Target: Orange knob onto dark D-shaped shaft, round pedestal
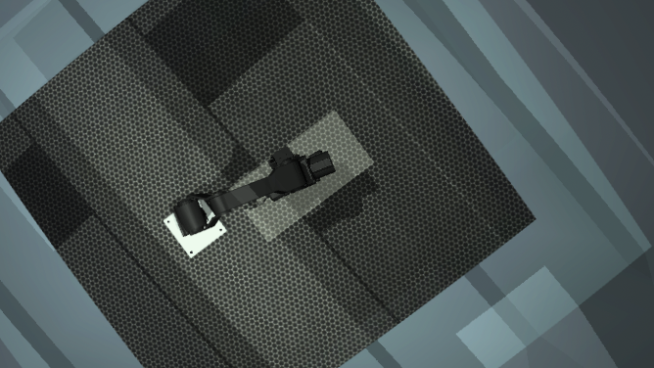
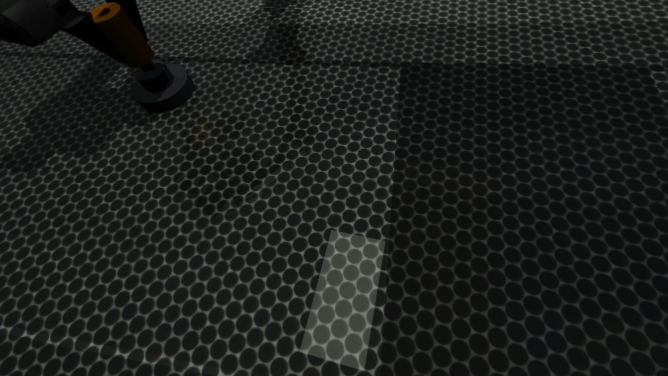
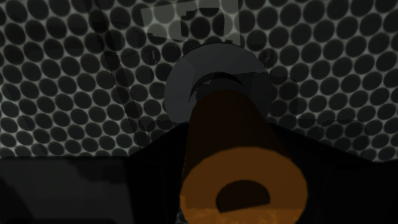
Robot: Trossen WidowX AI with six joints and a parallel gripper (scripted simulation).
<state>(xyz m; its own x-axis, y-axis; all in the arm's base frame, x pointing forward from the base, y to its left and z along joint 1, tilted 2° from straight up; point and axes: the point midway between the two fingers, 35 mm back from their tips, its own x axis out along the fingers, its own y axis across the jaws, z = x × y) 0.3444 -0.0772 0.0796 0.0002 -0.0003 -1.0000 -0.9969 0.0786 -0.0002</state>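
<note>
The orange knob (image 2: 127, 39) (image 3: 245, 165) is a tall cylinder, slightly tilted in the exterior view, with a D-shaped hole showing in its top. My gripper (image 2: 132, 48) (image 3: 229, 125) is shut on it, one dark finger on each side. The round dark pedestal (image 2: 179, 91) (image 3: 182, 82) stands on the mat under the knob's lower end. A short stretch of dark shaft (image 2: 149, 66) shows between the knob and the pedestal's raised collar, so the knob is above the pedestal, not down on it. Whether the shaft's tip is inside the hole is hidden. The top view shows neither knob nor pedestal.
The black arm (image 1: 250, 193) reaches from a white base plate (image 1: 196, 245) over the honeycomb-patterned mat (image 1: 416, 171) (image 2: 250, 280). A pale rectangle (image 1: 343, 137) (image 2: 345, 300) lies flat on the mat. Dark shadow bands cross the surface.
</note>
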